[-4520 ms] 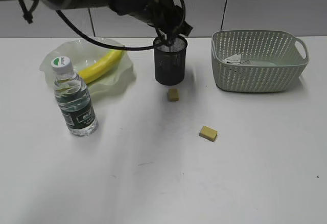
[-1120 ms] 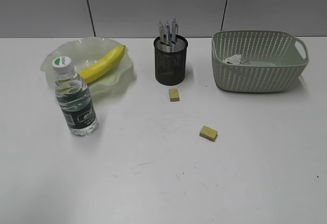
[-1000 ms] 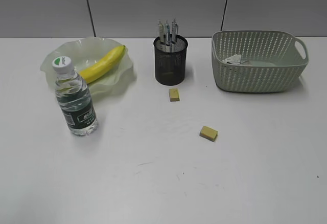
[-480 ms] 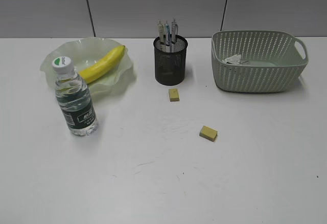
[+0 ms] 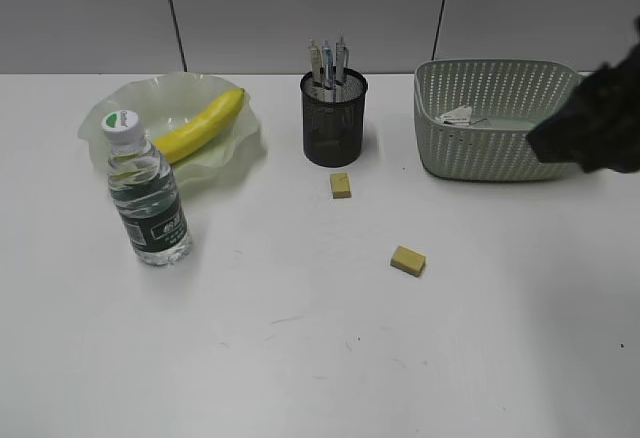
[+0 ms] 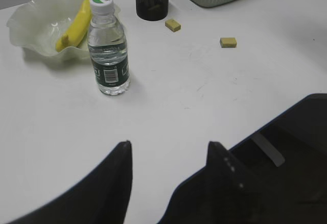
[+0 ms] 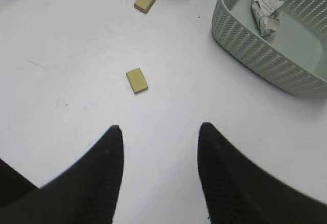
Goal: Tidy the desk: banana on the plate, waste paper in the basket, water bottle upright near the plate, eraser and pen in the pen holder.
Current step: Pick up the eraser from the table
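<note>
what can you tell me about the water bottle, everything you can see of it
The water bottle is small, of clear ribbed plastic, and looks nearly full of clear liquid. It has a dark green label with white print and a barcode around its lower half, and a white screw cap marked green on top. It stands upright on the white desk, just in front of the pale green plate that holds the banana. Nothing grips it; only the desk touches it.

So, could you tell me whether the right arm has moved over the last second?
Yes: the right arm has entered from the right, now covering the basket's right end.
</note>
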